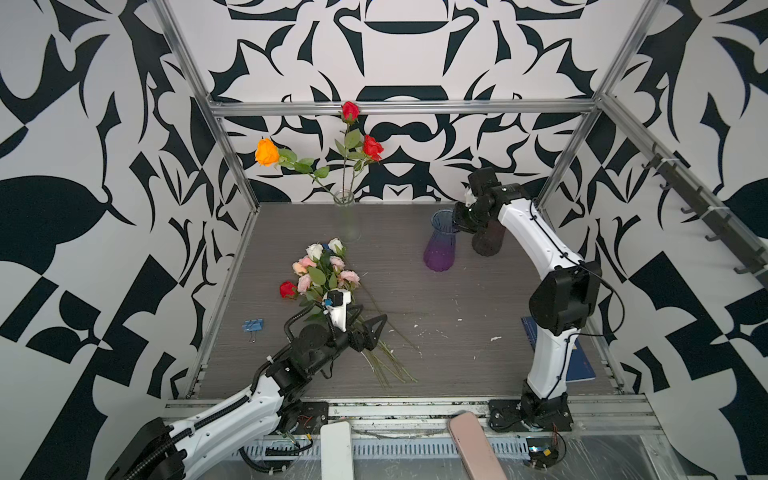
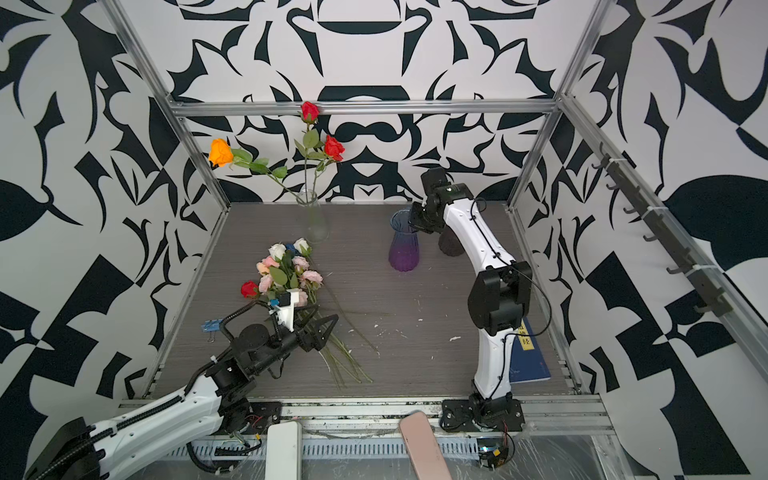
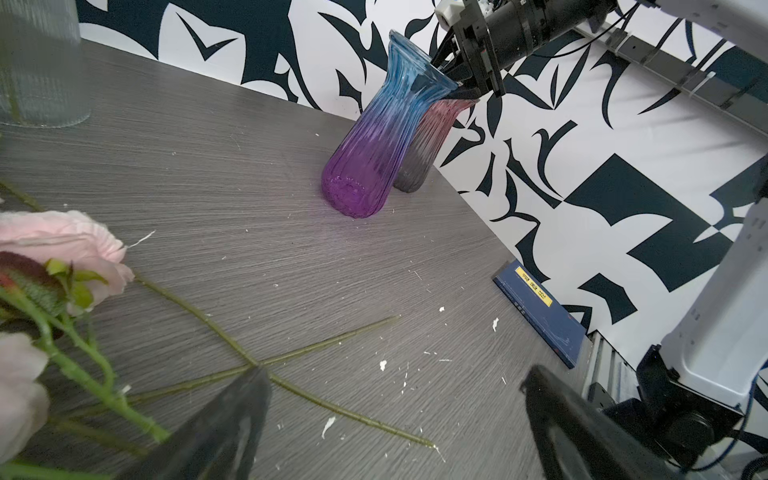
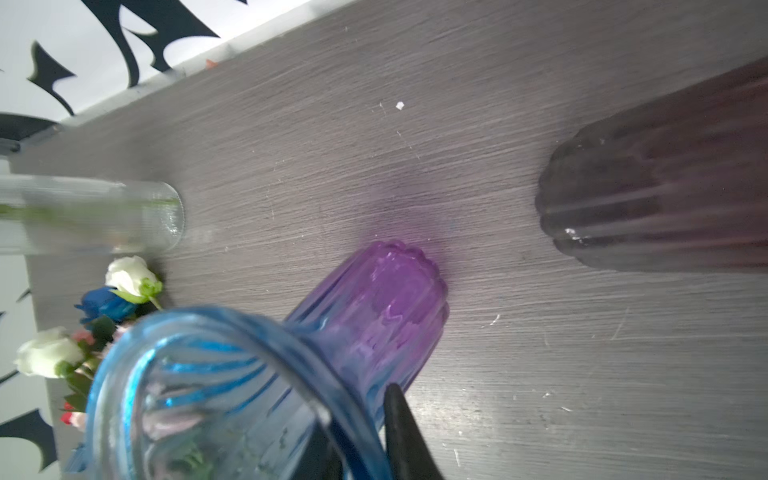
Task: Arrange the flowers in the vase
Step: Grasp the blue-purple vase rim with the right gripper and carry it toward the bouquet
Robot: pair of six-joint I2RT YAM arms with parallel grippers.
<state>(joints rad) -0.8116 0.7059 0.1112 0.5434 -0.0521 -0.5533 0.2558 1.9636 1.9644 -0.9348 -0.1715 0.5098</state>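
Observation:
A ribbed vase (image 1: 440, 249) (image 2: 404, 249) (image 3: 374, 145) (image 4: 374, 316), blue at the top and purple at the base, rests on the grey table. My right gripper (image 1: 457, 220) (image 2: 413, 222) (image 3: 455, 83) (image 4: 361, 415) is shut on its rim, one finger inside and one outside. The flowers (image 1: 322, 270) (image 2: 286, 270) (image 3: 62, 241) (image 4: 133, 278) lie bundled on the table at the left: pink, white, red and blue blooms. My left gripper (image 1: 370, 318) (image 2: 324, 320) (image 3: 395, 374) hovers open over their stems, holding nothing.
A clear vase (image 1: 345, 208) at the back holds an orange rose (image 1: 267, 152) and two red ones. A dark vase (image 1: 488, 241) (image 4: 656, 199) stands to the right of the blue one. A blue book (image 1: 582, 365) lies at the right, a blue binder clip (image 1: 252, 325) at the left.

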